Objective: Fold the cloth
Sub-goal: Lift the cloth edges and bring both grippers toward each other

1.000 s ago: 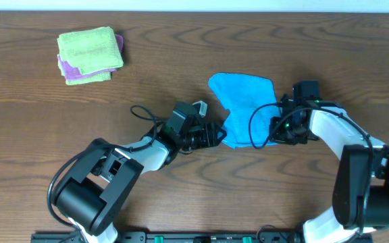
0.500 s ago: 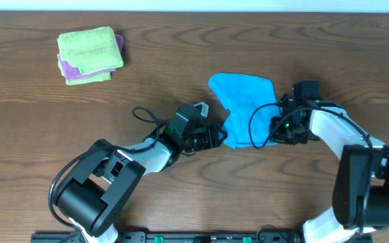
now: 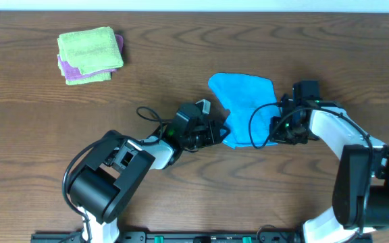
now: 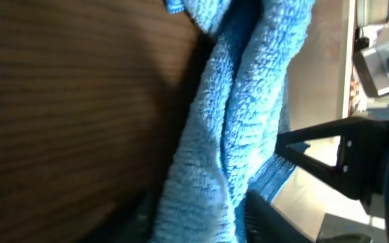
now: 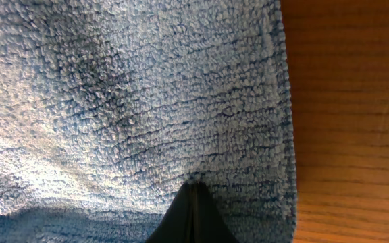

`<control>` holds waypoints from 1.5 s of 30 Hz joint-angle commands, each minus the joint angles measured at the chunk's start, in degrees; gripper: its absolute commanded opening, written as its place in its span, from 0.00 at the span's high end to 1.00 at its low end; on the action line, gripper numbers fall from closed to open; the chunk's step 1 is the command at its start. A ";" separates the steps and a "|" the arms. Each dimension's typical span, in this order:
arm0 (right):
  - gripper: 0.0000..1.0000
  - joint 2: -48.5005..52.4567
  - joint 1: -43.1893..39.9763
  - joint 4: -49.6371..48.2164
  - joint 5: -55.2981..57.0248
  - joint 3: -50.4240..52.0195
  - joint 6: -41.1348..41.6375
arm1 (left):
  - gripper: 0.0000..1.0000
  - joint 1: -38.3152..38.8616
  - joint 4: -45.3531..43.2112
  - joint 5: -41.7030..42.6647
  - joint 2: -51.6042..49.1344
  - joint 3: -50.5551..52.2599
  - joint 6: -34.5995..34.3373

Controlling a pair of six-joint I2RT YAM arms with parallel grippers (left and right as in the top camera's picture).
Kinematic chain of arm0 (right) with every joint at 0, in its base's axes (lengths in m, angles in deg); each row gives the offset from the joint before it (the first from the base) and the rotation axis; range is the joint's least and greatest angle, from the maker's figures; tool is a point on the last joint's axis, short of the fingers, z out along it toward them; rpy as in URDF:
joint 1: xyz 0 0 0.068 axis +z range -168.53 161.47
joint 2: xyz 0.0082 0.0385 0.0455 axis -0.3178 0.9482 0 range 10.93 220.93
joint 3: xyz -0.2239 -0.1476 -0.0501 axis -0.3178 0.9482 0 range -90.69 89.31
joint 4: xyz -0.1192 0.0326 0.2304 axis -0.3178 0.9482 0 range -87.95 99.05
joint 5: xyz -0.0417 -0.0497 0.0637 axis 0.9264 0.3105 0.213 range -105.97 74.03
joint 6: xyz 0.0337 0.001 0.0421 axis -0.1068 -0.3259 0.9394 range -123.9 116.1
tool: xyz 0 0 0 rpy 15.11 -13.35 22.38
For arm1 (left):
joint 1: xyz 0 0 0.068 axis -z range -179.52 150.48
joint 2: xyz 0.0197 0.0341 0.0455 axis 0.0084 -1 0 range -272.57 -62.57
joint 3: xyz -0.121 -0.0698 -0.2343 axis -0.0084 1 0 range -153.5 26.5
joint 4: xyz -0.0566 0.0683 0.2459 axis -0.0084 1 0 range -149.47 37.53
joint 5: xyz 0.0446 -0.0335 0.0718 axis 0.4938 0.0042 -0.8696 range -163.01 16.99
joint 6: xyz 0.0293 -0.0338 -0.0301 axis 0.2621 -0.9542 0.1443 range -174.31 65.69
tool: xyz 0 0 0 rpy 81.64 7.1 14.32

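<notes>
Between both hands on the surface (image 3: 181, 54) lies the sky-blue terry cloth (image 3: 245, 101). Left hand (image 3: 216, 133) straddles its near-left edge, jaws narrow, grip uncertain; right hand (image 3: 275, 128), pinched shut, touches the right edge, equally near.

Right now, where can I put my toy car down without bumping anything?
Bare table lies between the green-and-purple pile and the blue cloth, and in the back right corner beyond the right arm. It is crowded at the centre, where the left hand and right hand meet the blue cloth.
</notes>
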 commanded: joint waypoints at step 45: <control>0.98 -2.73 5.84 9.07 -1.25 -4.61 -0.63 | 0.94 -4.55 40.15 3.10 7.63 -15.45 27.65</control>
